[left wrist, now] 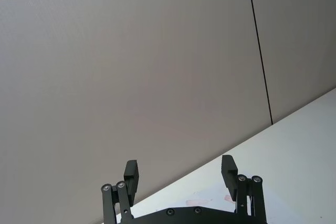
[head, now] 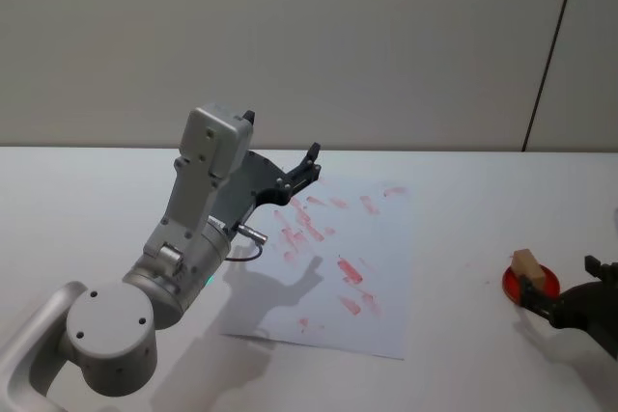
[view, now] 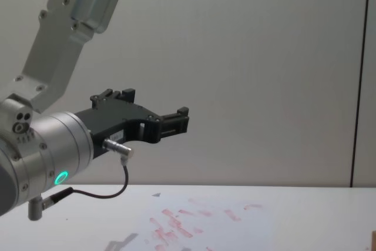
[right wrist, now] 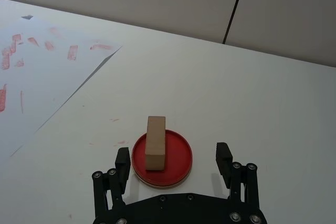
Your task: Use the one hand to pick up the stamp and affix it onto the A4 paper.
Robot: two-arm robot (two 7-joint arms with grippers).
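The stamp (right wrist: pixel 156 141) is a tan block standing upright on a round red ink pad (right wrist: pixel 176 169), also seen at the table's right as the stamp (head: pixel 526 261). My right gripper (right wrist: pixel 173 158) is open just short of the pad, one finger on each side, touching nothing; the head view shows this right gripper (head: pixel 562 282) at the lower right. The A4 paper (head: pixel 377 238) lies mid-table with red-pink prints, and its corner, the A4 paper (right wrist: pixel 47 77), lies well left of the pad. My left gripper (head: pixel 309 166) hangs open and empty above the sheet's far left part, pointing at the wall (left wrist: pixel 180 174).
The raised left arm (head: pixel 193 229) and its shadow cover the paper's left edge. Bare white tabletop (head: pixel 463 229) separates the paper from the ink pad (head: pixel 533 283). A grey wall runs behind the table's far edge.
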